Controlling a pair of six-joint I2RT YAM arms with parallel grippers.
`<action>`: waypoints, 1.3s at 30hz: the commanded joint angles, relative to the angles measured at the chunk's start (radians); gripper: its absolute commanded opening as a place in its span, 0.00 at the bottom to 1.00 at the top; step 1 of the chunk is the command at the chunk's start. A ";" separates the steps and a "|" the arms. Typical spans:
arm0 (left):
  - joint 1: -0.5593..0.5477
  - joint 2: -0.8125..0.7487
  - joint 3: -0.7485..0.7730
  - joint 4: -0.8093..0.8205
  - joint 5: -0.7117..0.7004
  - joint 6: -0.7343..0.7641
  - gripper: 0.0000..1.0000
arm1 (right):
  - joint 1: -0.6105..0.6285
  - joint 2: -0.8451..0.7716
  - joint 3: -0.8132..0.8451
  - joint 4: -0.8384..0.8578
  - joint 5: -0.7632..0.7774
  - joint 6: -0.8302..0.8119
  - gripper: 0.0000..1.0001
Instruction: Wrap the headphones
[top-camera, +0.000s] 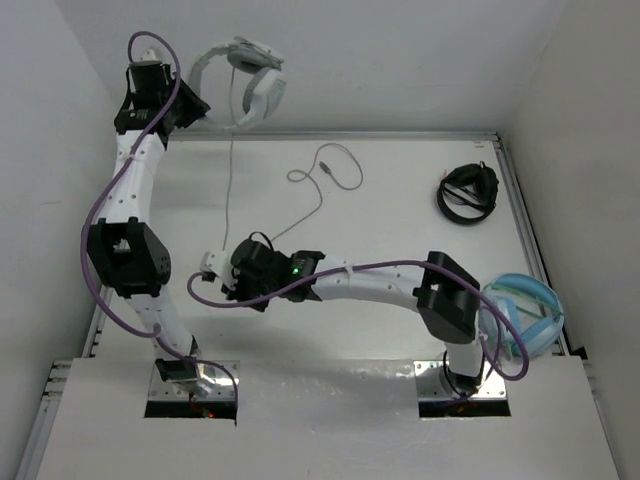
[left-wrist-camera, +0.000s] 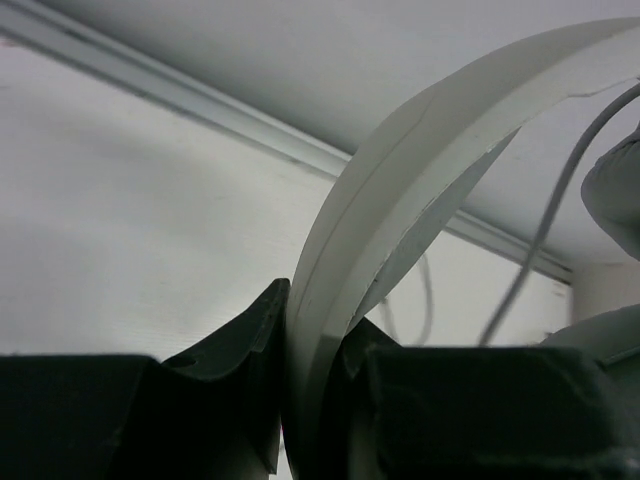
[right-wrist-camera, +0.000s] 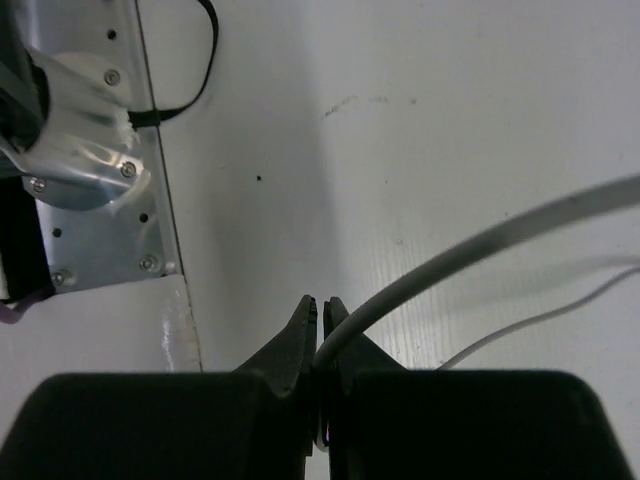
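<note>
The white headphones (top-camera: 250, 85) hang in the air at the back of the table, near the rear wall. My left gripper (top-camera: 195, 105) is shut on their wide headband (left-wrist-camera: 400, 200), which fills the gap between the fingers (left-wrist-camera: 250, 340). The thin pale cable (top-camera: 232, 180) drops from an earcup to the table, and its slack lies in a loop (top-camera: 330, 170). My right gripper (top-camera: 215, 268) sits low at the table's left-middle. In the right wrist view the gripper (right-wrist-camera: 321, 305) is shut on the cable (right-wrist-camera: 480, 245), which leaves the jaws to the right.
Black headphones (top-camera: 467, 190) lie at the back right of the table. Light blue headphones (top-camera: 525, 315) rest at the right edge beside the right arm's base. A raised rail (top-camera: 515, 200) borders the table. A metal base plate (right-wrist-camera: 90, 180) lies left of the right gripper.
</note>
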 joint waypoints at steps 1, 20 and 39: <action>-0.001 -0.046 0.005 0.107 -0.157 0.108 0.00 | -0.013 -0.017 0.132 -0.146 -0.020 -0.052 0.00; -0.186 -0.215 -0.538 0.523 -0.415 1.010 0.00 | -0.179 -0.422 0.335 -0.229 0.493 -0.265 0.00; -0.303 -0.402 -0.497 -0.088 0.277 1.309 0.00 | -0.649 -0.438 0.291 -0.144 0.561 -0.201 0.00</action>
